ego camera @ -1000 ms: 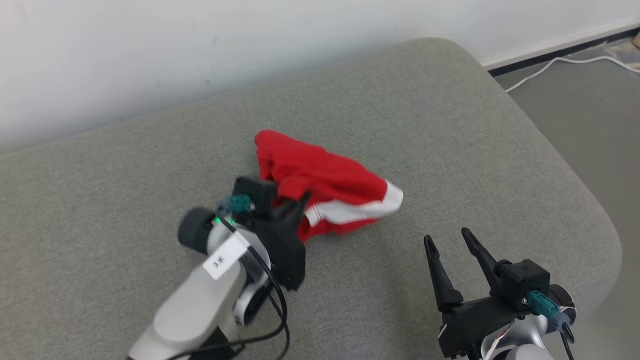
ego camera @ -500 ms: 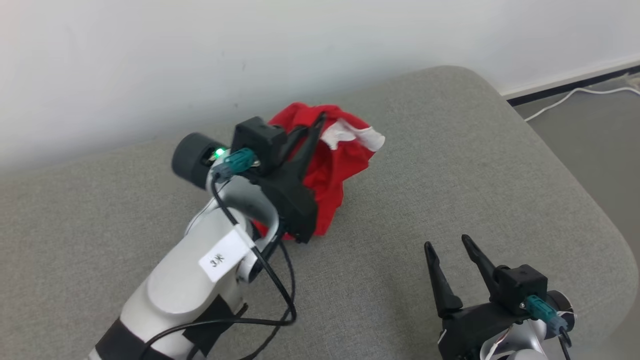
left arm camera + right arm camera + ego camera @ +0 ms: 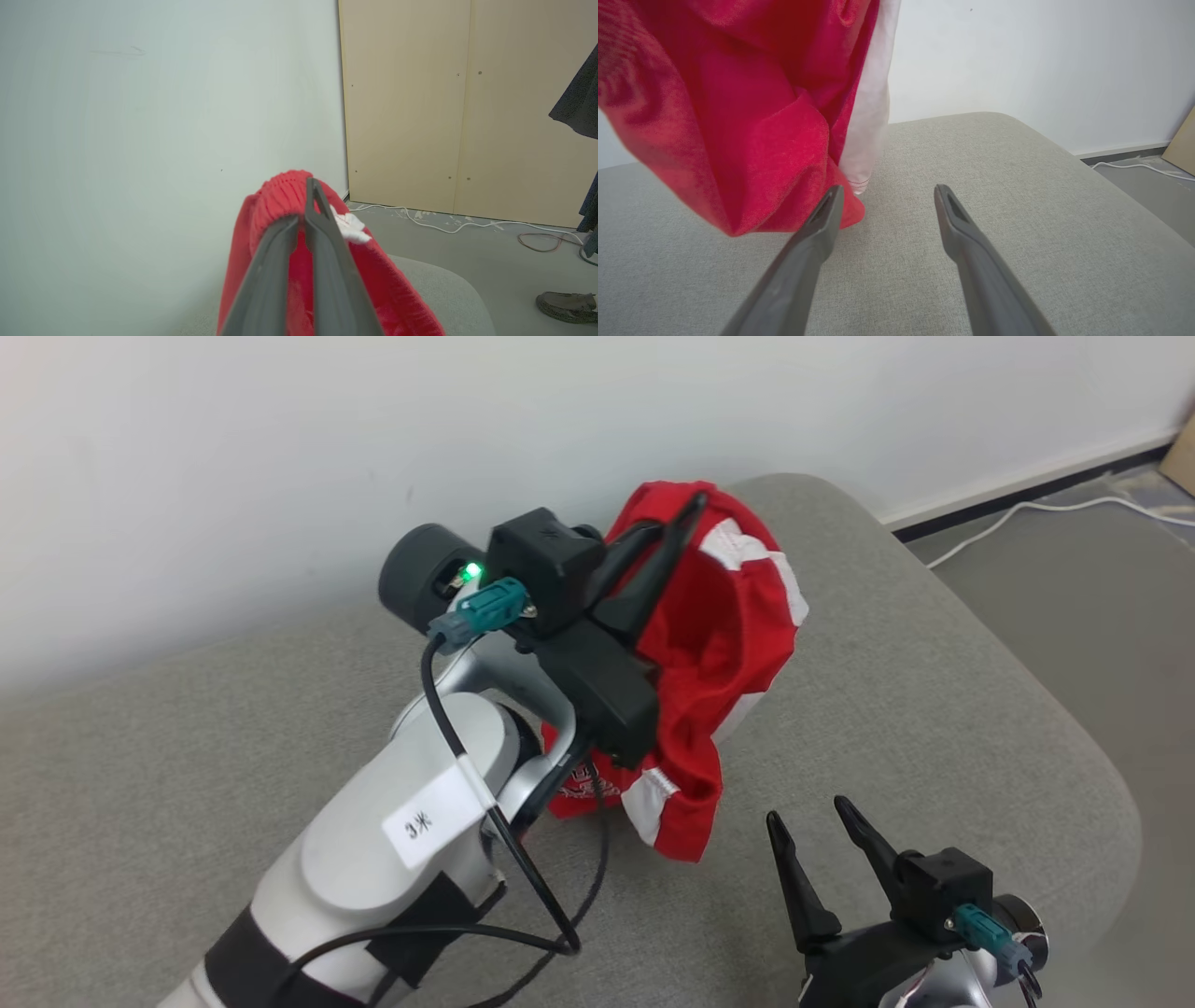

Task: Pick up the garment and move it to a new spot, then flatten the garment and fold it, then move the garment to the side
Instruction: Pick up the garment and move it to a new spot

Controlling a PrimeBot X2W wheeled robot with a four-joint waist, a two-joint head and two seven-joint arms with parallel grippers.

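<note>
The garment (image 3: 714, 644) is red cloth with white stripes. It hangs in the air above the grey cushion (image 3: 887, 709), its lower end dangling near the surface. My left gripper (image 3: 686, 513) is shut on the garment's top edge; in the left wrist view the two fingers (image 3: 322, 242) pinch the red ribbed hem (image 3: 280, 191). My right gripper (image 3: 808, 821) stands open at the lower right, nothing between its fingers. In the right wrist view the hanging garment (image 3: 738, 116) sits just beyond the left fingertip (image 3: 831, 200).
A white wall runs behind the cushion. Its rounded right edge (image 3: 1102, 775) drops to a grey floor with a white cable (image 3: 1027, 509). A beige cabinet (image 3: 462, 107), a shoe (image 3: 567, 305) and a dark hanging cloth (image 3: 579, 102) appear in the left wrist view.
My left gripper has lifted the garment off the cushion, up and to the right; it now hangs instead of lying crumpled. The head camera has shifted. The right gripper stays open.
</note>
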